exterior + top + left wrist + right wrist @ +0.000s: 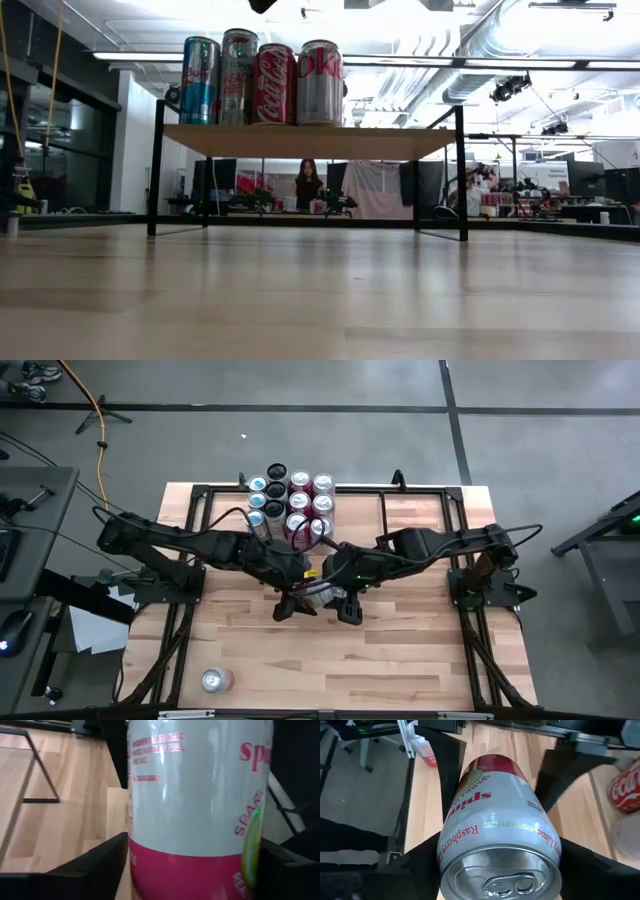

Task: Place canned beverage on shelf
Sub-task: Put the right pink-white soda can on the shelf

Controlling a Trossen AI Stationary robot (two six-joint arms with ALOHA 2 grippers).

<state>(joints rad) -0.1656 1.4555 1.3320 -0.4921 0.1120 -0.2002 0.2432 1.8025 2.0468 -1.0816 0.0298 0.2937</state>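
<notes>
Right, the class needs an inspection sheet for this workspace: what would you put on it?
Surface: light wood table.
Job's things: shelf at the back, shelved cans grouped at one end; raspberry-lime can held mid-table.
Clutter: loose can near the table's front left corner.
Grippers: right pincer shut on the raspberry-lime can; left pincer around its other end.
Cables: orange cable hanging left of the table.
Surroundings: person in the room behind.
</notes>
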